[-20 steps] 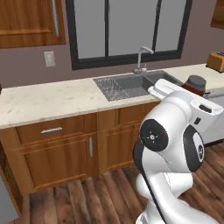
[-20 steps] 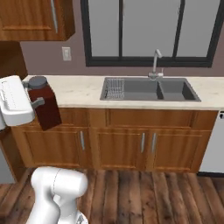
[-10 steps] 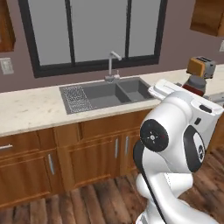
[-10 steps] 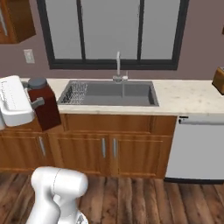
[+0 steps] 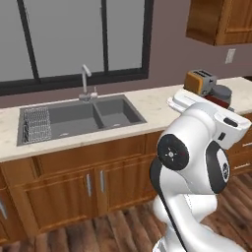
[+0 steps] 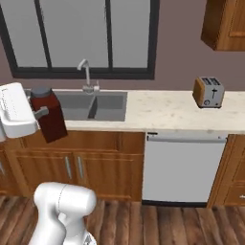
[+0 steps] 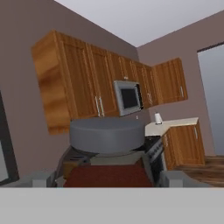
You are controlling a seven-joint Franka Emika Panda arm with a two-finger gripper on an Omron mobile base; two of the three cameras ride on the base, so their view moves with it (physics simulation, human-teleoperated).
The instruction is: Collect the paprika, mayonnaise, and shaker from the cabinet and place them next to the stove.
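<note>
Kitchen counter (image 6: 167, 111) alongside, gripper (image 6: 44, 113) clamps the paprika (image 6: 48, 115), best kept upright until the stove.

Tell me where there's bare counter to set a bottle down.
The pale speckled stone counter lies bare between the grey double sink and the brown-sided silver toaster: the widest patch. A narrower bare strip runs right of the toaster. The sink's left basin holds a wire dish rack.

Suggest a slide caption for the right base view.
Gripper carrying the paprika past the sink, toaster ahead.
</note>
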